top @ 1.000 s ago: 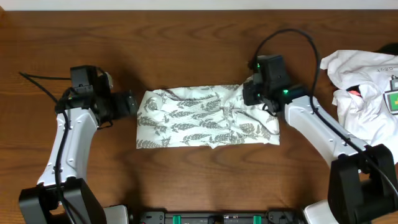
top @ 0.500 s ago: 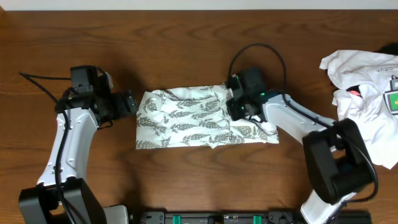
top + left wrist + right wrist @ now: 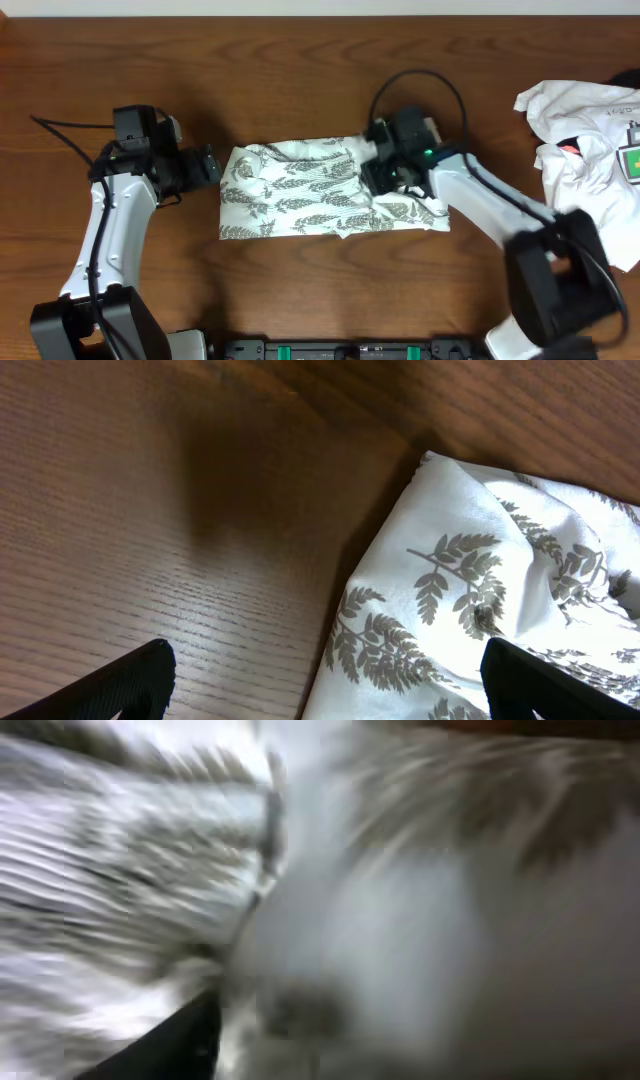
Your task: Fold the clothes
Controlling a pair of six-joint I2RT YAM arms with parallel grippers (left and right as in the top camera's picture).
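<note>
Your overhead view is evenly lit and sharp; shadows on the table are soft. Your left wrist view shows one diffuse shadow. In your right wrist view the clothes dissolve into streaks (heavy motion blur).

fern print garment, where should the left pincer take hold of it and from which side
Take the fern print garment by its left short edge, near the far corner, coming in low from the left. That end lies flat with a clean free edge facing the open left pincer; the right end is rumpled under the right pincer.
</note>
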